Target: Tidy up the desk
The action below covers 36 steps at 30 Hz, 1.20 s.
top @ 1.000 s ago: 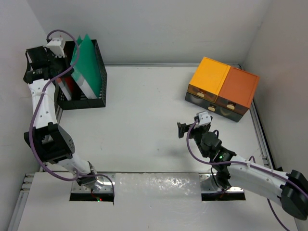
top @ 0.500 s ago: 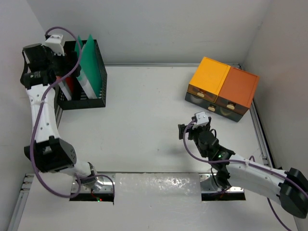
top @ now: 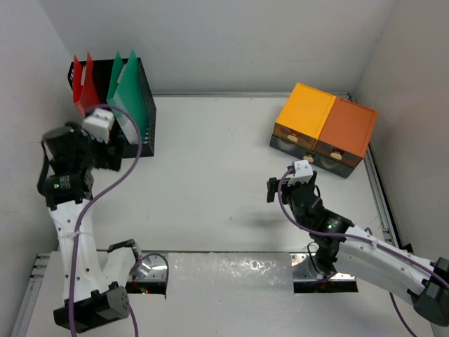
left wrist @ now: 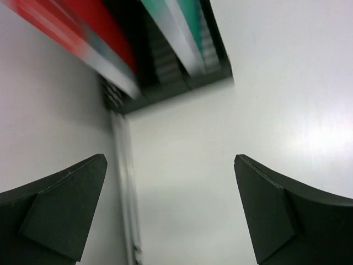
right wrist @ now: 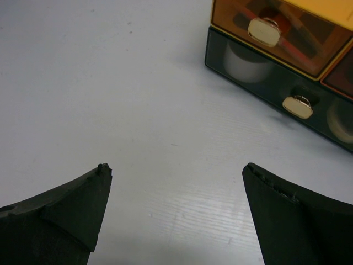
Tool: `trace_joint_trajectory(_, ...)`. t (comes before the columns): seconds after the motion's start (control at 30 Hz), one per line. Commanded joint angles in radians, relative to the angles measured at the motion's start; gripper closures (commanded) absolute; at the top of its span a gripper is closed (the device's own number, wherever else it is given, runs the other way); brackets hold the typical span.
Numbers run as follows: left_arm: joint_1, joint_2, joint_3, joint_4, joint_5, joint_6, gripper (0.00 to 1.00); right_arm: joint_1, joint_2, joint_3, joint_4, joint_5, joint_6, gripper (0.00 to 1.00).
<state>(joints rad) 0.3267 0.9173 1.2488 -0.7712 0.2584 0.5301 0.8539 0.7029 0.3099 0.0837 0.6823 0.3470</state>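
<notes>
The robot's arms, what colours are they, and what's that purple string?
The left arm and right arm are white with chunky black joints. A purple cable loops along each. The left gripper and right gripper have dark wedge-shaped fingers.

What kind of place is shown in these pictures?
Probably a mock office set up for robot trials: a white desk, a black file rack with folders, an orange-topped drawer unit.

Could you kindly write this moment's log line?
left pincer: open, empty | right pincer: open, empty | black mesh file rack: holds red folders, green folders
</notes>
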Motion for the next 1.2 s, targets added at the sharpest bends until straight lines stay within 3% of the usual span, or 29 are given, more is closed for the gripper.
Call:
trace_joint_trajectory(0.0, -0.006, -0.012, -0.208, -0.089, -0.005, 0.111, 0.01, -0.001, -0.084, 0.023, -0.178, 0.046, 0.073, 0.01)
trace_joint_trajectory(0.1, -0.005, -0.075, -0.405, -0.056, 0.01, 0.162, 0.0, -0.001, -0.179, 0.011, -0.292, 0.056, 0.118, 0.01)
trace_joint_trajectory(0.23, -0.005, -0.197, -0.685, 0.126, -0.037, 0.209, 0.0, -0.001, -0.302, -0.023, -0.41, 0.074, 0.161, 0.01)
trace_joint_trajectory(0.37, -0.005, -0.224, -0.824, 0.225, -0.082, 0.219, 0.0, -0.001, -0.382, -0.046, -0.536, 0.143, 0.251, 0.01)
trace_joint_trajectory(0.5, -0.005, -0.218, -0.859, 0.288, -0.102, 0.205, 0.0, -0.001, -0.405, -0.052, -0.61, 0.181, 0.34, 0.01)
trace_joint_trajectory(0.67, -0.005, -0.222, -0.868, 0.291, -0.03, 0.22, 0.0, -0.001, -0.376, -0.055, -0.657, 0.223, 0.47, 0.01)
trace_joint_trajectory(0.93, -0.005, -0.247, -0.885, 0.302, -0.001, 0.235, 0.0, -0.001, -0.345, -0.035, -0.7, 0.194, 0.489, 0.01)
trace_joint_trajectory(1.17, 0.02, -0.32, -0.907, 0.303, 0.013, 0.252, 0.0, -0.001, -0.449, -0.066, -0.661, 0.177, 0.437, 0.01)
